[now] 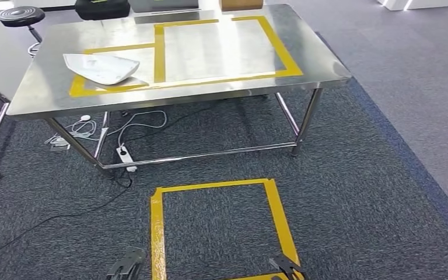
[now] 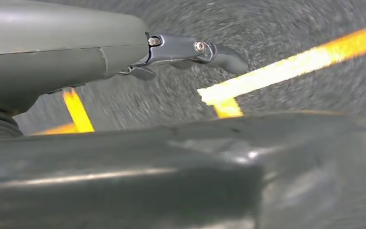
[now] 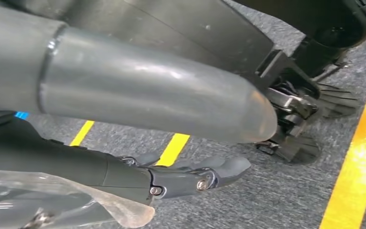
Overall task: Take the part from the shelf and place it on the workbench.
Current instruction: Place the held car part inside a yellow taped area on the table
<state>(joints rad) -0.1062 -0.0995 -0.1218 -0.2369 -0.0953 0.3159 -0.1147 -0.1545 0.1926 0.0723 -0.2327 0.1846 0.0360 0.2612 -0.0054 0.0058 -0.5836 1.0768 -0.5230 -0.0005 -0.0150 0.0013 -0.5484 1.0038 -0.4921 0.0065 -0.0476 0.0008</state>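
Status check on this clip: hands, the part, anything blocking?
Left hand and right hand hang low over carpet, holding nothing. White part lies on the steel workbench inside yellow tape. Nothing in the way.

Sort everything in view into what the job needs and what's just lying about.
Job:
white part, lying on the bench
steel workbench

Lying about:
stool
black bag
power strip under the bench

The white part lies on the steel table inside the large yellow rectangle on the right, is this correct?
Not quite. The white part does lie on the steel table, but in the smaller yellow-taped area at the left, across its edge tape, as the head view shows.
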